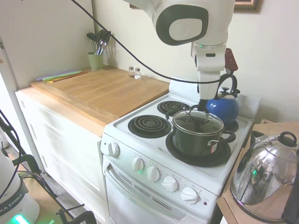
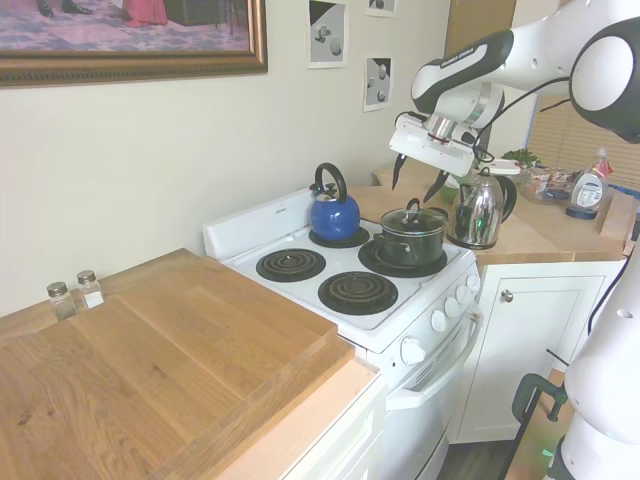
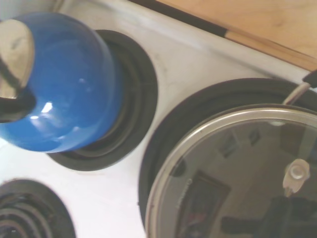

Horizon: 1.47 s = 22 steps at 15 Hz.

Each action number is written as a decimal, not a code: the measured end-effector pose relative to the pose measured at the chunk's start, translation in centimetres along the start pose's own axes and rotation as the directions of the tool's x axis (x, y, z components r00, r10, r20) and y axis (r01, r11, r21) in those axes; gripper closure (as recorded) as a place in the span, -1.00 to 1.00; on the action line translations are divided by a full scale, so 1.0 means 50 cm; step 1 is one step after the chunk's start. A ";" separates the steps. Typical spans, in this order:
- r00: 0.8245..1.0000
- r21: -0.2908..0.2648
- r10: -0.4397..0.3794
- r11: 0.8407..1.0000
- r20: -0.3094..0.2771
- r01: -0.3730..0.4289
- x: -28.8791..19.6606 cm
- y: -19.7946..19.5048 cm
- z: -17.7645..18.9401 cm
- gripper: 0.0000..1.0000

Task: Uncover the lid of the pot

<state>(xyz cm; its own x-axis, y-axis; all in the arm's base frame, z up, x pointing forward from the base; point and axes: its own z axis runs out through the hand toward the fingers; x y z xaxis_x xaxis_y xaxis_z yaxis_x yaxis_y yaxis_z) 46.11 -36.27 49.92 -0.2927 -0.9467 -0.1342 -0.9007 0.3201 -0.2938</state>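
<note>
The lid (image 1: 198,117) sits squarely on the pot (image 1: 196,137), its metal rim meeting the pot's steel rim and its black arched handle upright on top. The pot stands on a front burner of the white stove (image 1: 154,154), with the blue kettle (image 1: 223,106) on the burner just behind it. In the second exterior view the pincer (image 2: 416,178) hangs above the lid, its two dark fingers (image 2: 398,170) spread apart and pointing down, holding nothing. From the first exterior view the fingertips seem close to the handle, though it is hard to say whether they touch it. The wrist view shows the glass lid (image 3: 237,173) from above, beside the blue kettle (image 3: 59,84). A shiny chrome kettle (image 2: 478,208) stands on the table (image 2: 540,240) just beside the stove.
</note>
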 end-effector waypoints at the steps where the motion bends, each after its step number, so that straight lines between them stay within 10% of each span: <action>1: 1.000 -0.011 -0.002 1.000 -0.005 0.002 -0.002 -0.002 0.009 1.00; 22: 0.995 -0.128 -0.027 0.992 -0.097 0.014 0.005 -0.050 0.061 1.00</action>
<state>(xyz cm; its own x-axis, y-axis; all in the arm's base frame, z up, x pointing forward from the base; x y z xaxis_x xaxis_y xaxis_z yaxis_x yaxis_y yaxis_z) 49.28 -37.18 47.73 -0.2982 -0.9539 -0.0340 -0.9385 0.2995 -0.1720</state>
